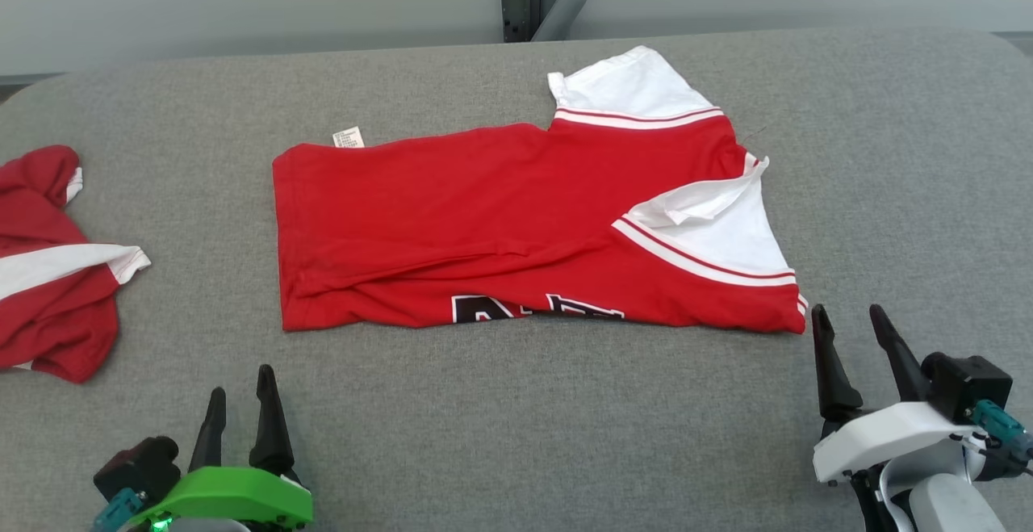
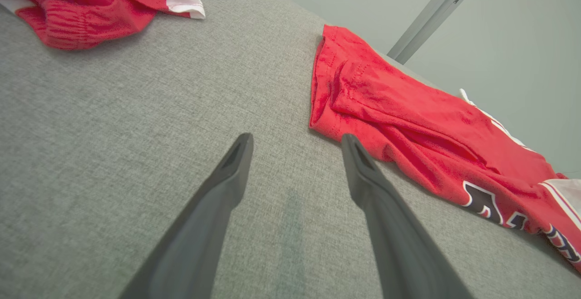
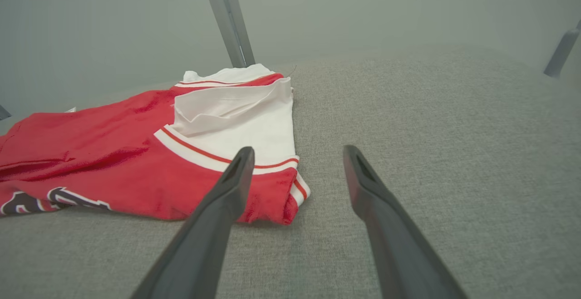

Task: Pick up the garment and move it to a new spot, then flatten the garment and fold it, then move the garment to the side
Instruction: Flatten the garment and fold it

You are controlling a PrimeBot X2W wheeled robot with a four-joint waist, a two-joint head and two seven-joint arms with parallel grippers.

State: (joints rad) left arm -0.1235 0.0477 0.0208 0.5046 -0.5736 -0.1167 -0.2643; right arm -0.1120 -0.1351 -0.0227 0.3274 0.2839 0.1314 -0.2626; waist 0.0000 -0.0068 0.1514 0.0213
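Left gripper [image 1: 240,380], right gripper [image 1: 847,310]: fingers [image 1: 828,362] parted, empty, front tabletop [image 1: 516,427] edge. Garment [image 1: 484,217] folded mid-tabletop; pinching single layer likely undoes fold.

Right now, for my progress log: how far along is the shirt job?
Done: the red shirt lies flat on the grey surface and looks folded lengthwise. In hand: nothing; the left tool and right tool hover open, short of its near edge. Left: probably another fold, then moving it aside.
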